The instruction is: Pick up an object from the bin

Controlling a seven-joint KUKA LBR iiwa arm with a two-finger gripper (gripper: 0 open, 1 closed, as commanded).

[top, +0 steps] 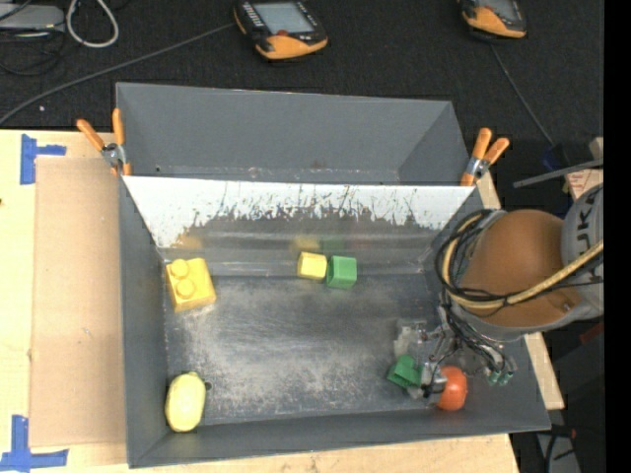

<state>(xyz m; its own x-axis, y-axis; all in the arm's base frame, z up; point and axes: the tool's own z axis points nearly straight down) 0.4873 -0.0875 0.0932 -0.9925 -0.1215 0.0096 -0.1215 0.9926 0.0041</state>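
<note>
My gripper (426,363) is low in the bin's front right corner, its fingers down among cables. A small green block (402,373) lies right at the fingertips, on their left side. An orange-red ball (452,391) rests just to the right of the fingertips on the bin floor. I cannot make out whether either thing is between the fingers.
A yellow toy brick (189,283) lies at the left, a yellow oval thing (184,401) in the front left corner. A small yellow cube (312,265) and a green cube (342,271) sit side by side near the back wall. The arm's orange dome overhangs the right rim.
</note>
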